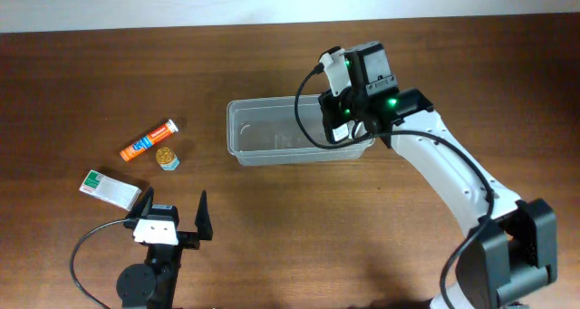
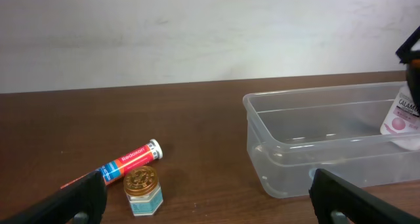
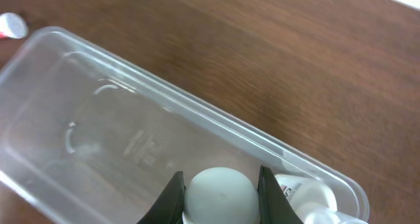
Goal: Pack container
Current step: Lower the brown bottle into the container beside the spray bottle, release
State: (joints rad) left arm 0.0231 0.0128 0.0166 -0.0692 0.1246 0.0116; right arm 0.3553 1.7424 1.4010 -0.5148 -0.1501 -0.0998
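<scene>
While your left tool [image 1: 176, 207] rests jaws apart, your right tool [image 3: 220, 184] clamps a white bottle [image 2: 401, 115] inside the container [image 1: 263, 139], seemingly for release.

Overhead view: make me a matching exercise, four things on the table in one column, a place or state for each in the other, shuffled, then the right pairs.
1. container
2. orange tube
3. gold-lidded jar
4. white and green box

A. lies flat, closest to the open left end effector
B. stands upright beside the tube
C. holds a pink-labelled bottle at one end
D. lies on its side, white cap at one end

Pairs: 1-C, 2-D, 3-B, 4-A.
</scene>
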